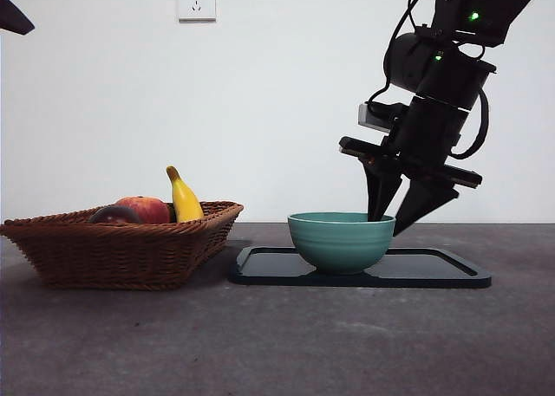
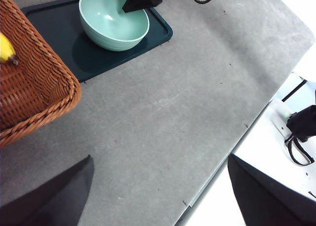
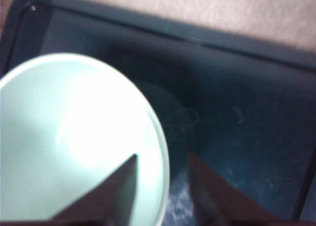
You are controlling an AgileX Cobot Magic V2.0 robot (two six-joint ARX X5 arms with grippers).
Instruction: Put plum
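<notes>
The dark maroon plum (image 1: 113,214) lies in the wicker basket (image 1: 130,253) at the left, next to a red-orange fruit (image 1: 146,209) and a yellow banana (image 1: 185,198). My right gripper (image 1: 387,223) is closing on the rim of the teal bowl (image 1: 340,240). One jaw reaches inside the bowl and the other stands outside its rim, as the right wrist view (image 3: 163,159) shows. The bowl (image 3: 74,137) looks empty. My left gripper (image 2: 160,157) is open and empty, high above the table, away from the basket (image 2: 29,87).
The bowl stands on a dark tray (image 1: 434,270) at the middle right, also seen in the left wrist view (image 2: 49,23). The basket stands close to the tray's left end. The table's edge (image 2: 237,137) runs under the left gripper.
</notes>
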